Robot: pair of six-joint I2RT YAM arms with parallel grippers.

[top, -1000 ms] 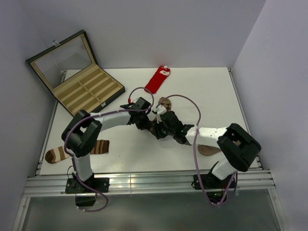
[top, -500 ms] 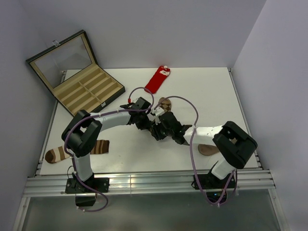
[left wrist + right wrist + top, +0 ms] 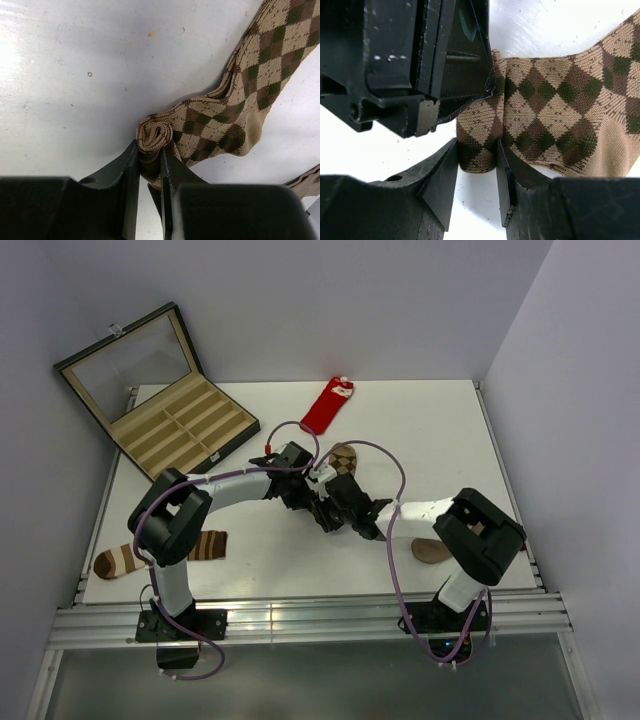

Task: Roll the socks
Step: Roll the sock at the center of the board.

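The tan-and-brown argyle sock point(image 3: 343, 455) lies mid-table, its near end wound into a small roll point(image 3: 155, 135). My left gripper point(image 3: 149, 150) is shut on that roll, pinching it from both sides. My right gripper point(image 3: 476, 150) faces it from the other side, and its jaws press both sides of the same rolled end point(image 3: 479, 145). In the top view the left gripper point(image 3: 312, 492) and right gripper point(image 3: 335, 508) meet nose to nose over the roll. The rest of the argyle sock point(image 3: 555, 110) trails flat away. The red sock point(image 3: 328, 405) with a white cuff lies flat at the table's far edge.
An open black case point(image 3: 165, 405) with tan compartments sits at the far left corner. A ring-striped sock point(image 3: 120, 560) lies near the left front edge. A plain tan sock point(image 3: 432, 551) lies beside the right arm. Grey walls stand close at the back, left and right.
The right arm has slid left toward the left gripper, and its jaws have narrowed onto the rolled end. The left gripper has kept its grip and place.
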